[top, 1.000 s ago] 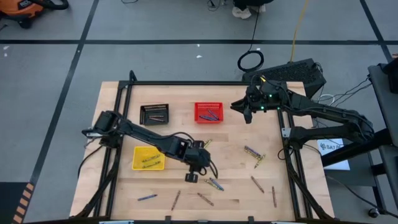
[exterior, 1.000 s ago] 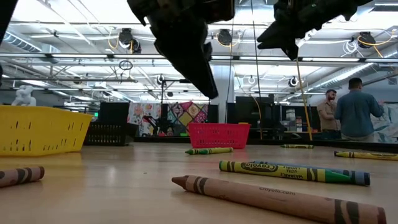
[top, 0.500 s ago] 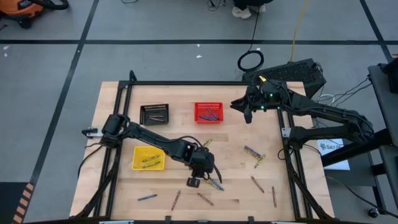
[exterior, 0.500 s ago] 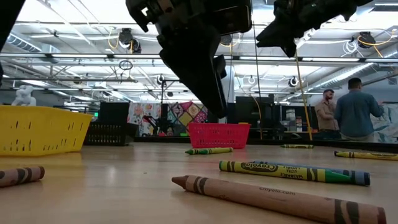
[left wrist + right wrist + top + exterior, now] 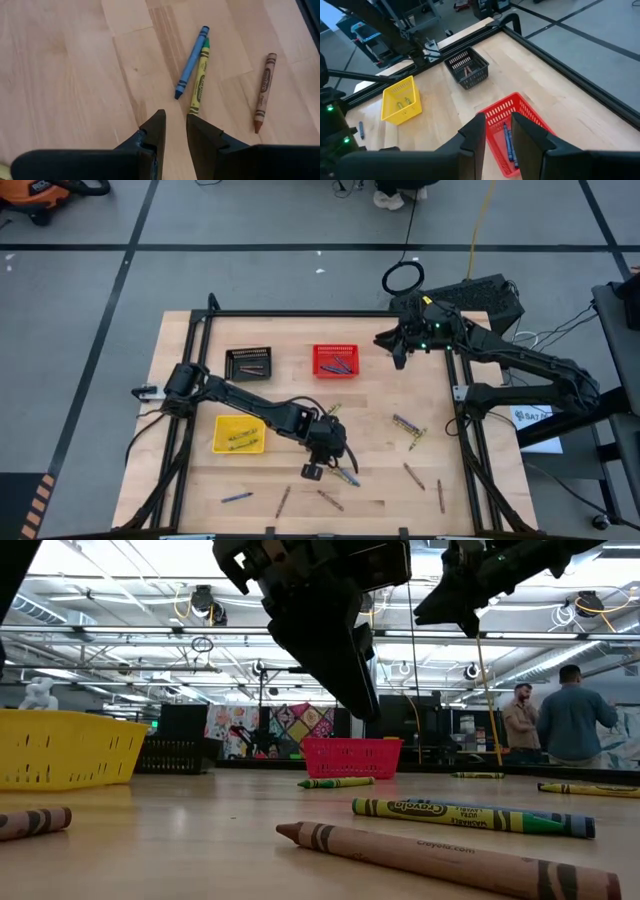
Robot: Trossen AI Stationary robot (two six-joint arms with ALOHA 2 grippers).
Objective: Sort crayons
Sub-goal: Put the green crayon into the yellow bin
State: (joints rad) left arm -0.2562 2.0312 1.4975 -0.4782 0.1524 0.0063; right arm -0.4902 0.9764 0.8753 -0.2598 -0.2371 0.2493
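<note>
Your table [image 5: 190,490] carries three mesh baskets: yellow basket [image 5: 239,434] near the left arm, black basket [image 5: 247,364] and red basket [image 5: 336,360] along the far side. Yellow-green crayons lie in the yellow one, brown in the black, blue crayons [image 5: 507,144] in the red.

Your left gripper [image 5: 175,127] hangs above the table's middle-front, fingers a narrow gap apart, holding nothing. Just ahead of its tips lie a blue crayon [image 5: 191,62] and a yellow-green crayon [image 5: 199,77], side by side and touching near one end, with a brown crayon [image 5: 263,92] lying apart from them.

Your right gripper [image 5: 498,131] is up over the far right of the table, just beside the red basket; fingers slightly parted, nothing between them.

Loose crayons [image 5: 407,424] are still scattered over the front and right of the table: three right of centre and a few near the front edge.
</note>
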